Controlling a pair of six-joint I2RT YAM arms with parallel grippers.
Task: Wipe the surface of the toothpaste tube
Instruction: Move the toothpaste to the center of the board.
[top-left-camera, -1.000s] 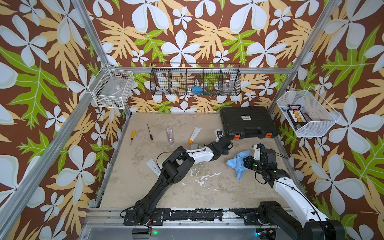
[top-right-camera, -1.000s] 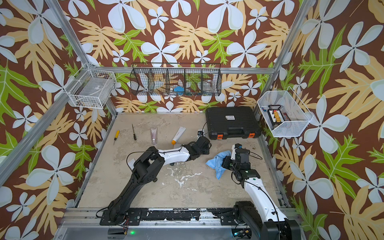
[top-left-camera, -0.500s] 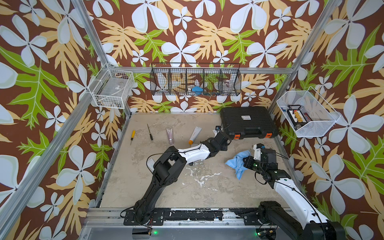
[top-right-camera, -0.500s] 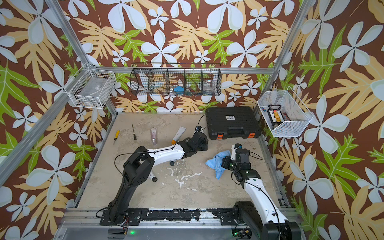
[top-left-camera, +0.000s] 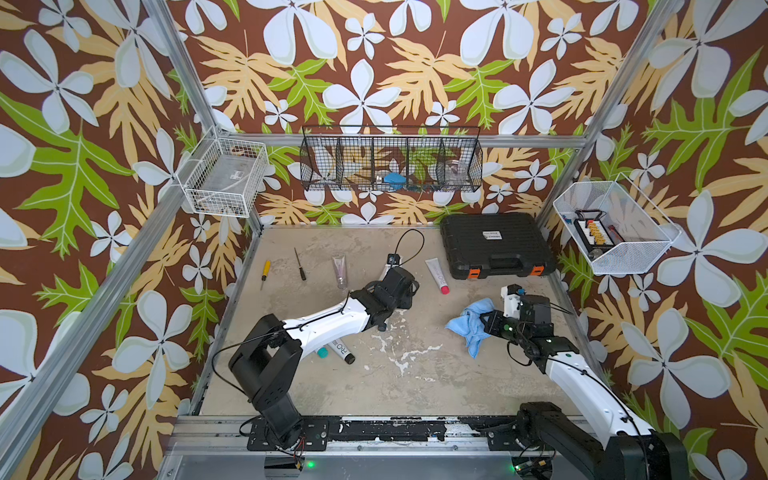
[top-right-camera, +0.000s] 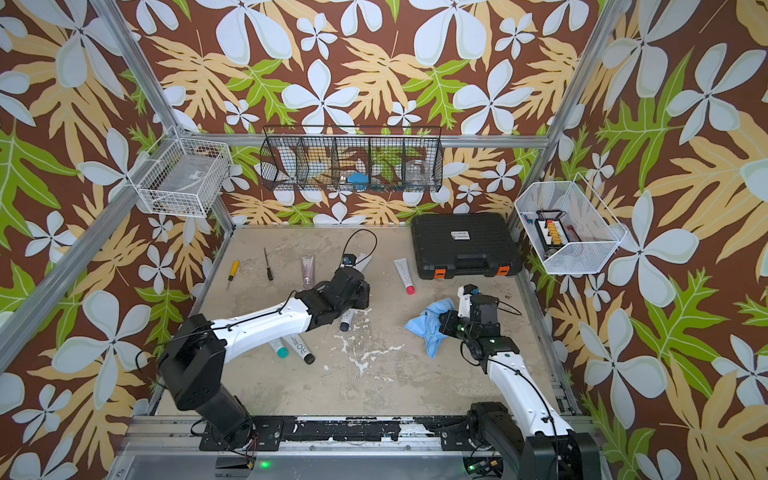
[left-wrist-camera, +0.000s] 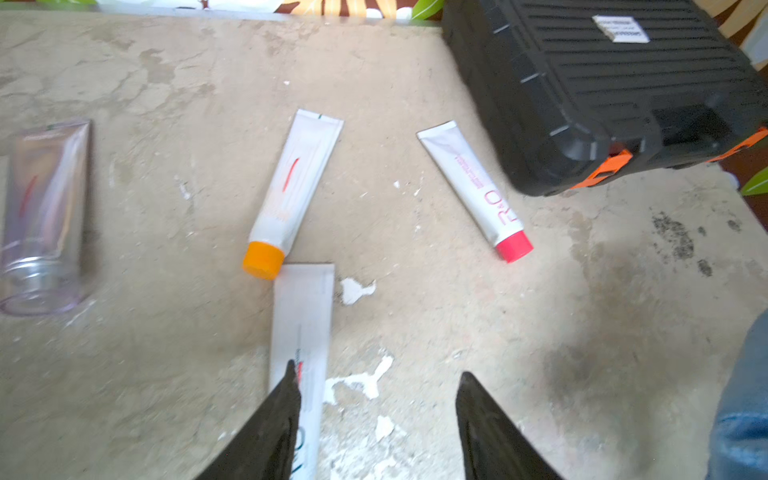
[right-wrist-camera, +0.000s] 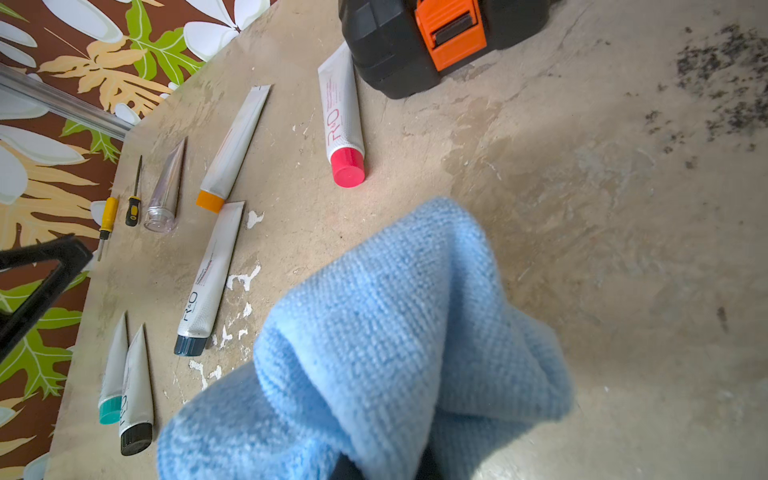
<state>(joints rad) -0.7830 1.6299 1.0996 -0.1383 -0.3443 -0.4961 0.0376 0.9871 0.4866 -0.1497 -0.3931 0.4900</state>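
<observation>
Through the left wrist camera I see the left tool (left-wrist-camera: 378, 370) with its two black fingers spread apart and nothing between them. Only the tips are in frame. One finger overlaps the dark-capped toothpaste tube (left-wrist-camera: 301, 316), which lies flat on the table (left-wrist-camera: 582, 332). The tube's cap end is cut off at the picture's edge, and I cannot tell whether the finger touches it. That view is blurred, so the print on the tube is hard to read.

The right wrist camera shows the tube whole, with its crimped end just beside the cap of the orange-capped tube (right-wrist-camera: 232, 141). In a top view only its cap end (top-right-camera: 348, 316) pokes out from under the left wrist.

The right tool (top-left-camera: 485, 323) is clamped on the blue cloth (top-left-camera: 467, 322), well apart from that tube. In its own camera the cloth fills the lower frame and buries the fingers.

The red-capped tube (left-wrist-camera: 473, 187) lies near the black case (left-wrist-camera: 602, 91), which runs out of frame. The teal-capped tube (right-wrist-camera: 112, 374) and the black-capped tube (right-wrist-camera: 135, 386) lie side by side, half hidden under the left arm in both top views.
</observation>
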